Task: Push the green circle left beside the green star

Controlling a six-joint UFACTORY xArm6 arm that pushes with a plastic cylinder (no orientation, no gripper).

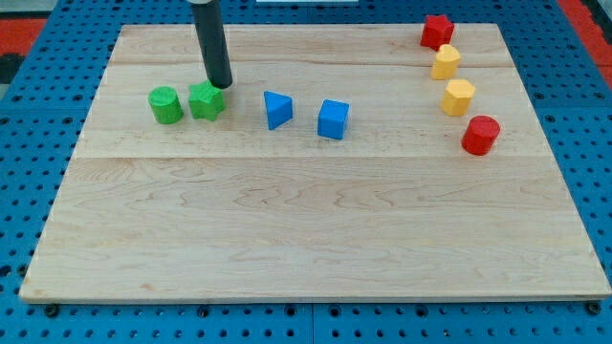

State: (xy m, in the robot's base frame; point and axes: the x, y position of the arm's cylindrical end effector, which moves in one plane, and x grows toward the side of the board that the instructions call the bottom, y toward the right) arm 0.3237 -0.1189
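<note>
No text, label, brand mark, number or sign can be read anywhere in the camera view. The pale wooden board (306, 220) shows only grain and plank seams, the small coloured blocks have plain faces, and the blue perforated surface (29, 115) beneath bears only holes; any fine print, if present, is probably too small to resolve.
</note>
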